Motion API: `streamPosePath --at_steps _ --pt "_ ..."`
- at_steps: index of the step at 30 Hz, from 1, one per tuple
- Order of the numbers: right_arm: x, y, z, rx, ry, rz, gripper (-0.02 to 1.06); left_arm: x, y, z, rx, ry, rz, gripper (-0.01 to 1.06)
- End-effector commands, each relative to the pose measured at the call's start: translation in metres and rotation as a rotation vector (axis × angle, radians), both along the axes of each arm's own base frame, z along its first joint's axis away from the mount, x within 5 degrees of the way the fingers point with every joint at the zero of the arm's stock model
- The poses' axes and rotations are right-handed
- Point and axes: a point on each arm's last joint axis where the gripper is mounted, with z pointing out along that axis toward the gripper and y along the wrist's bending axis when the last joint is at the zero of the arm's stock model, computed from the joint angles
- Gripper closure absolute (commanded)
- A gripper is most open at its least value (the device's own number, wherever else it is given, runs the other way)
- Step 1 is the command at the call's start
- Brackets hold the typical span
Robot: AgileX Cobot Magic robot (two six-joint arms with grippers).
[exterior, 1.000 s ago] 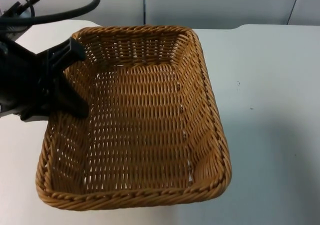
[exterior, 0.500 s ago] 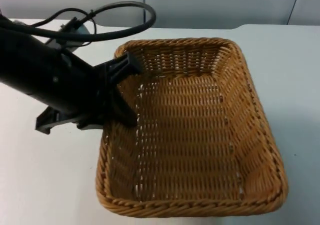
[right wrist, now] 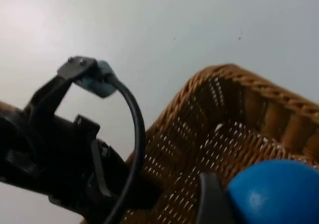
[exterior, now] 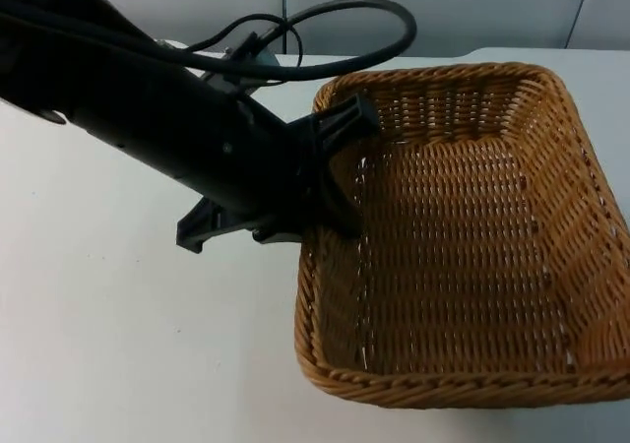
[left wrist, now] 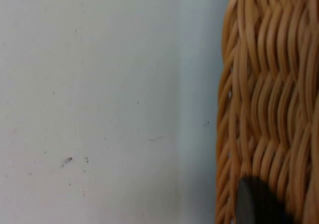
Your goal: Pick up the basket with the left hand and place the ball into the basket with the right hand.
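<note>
The brown wicker basket [exterior: 463, 236] hangs at the right of the top view, with nothing inside it. My left gripper [exterior: 345, 167] is shut on the basket's left wall, one finger inside and one outside. In the left wrist view that woven wall [left wrist: 264, 94] stands beside a black fingertip [left wrist: 254, 204]. My right gripper [right wrist: 249, 209] is shut on the blue ball [right wrist: 274, 194], above and just off the basket's [right wrist: 219, 129] rim. One black fingertip [right wrist: 212, 201] presses against the ball's side.
The white table top [exterior: 118, 345] lies bare to the left of the basket and in front of it. The left arm [exterior: 148, 118] reaches in diagonally from the upper left. The grey partition wall [exterior: 443, 10] closes the far edge.
The left arm has carried the basket steadily to the right across the top view, from left of centre to the right side. Its grip on the left wall is unchanged.
</note>
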Motion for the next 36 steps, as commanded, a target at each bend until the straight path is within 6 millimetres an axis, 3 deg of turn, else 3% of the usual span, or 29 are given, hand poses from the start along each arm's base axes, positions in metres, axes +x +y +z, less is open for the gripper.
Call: streamPosePath --at_steps 1,14,36 --pt "0.003 0.005 -0.022 -0.008 0.02 -0.004 1.05 0.001 -0.005 0.004 -0.022 -0.003 0.009 0.9" --pt "0.019 0.012 -0.087 -0.074 0.136 -0.021 1.05 0.002 -0.004 0.003 -0.007 -0.01 0.019 0.9" --pt "0.037 0.019 -0.16 -0.195 0.27 -0.008 1.05 0.003 -0.003 0.002 0.002 -0.018 0.028 0.9"
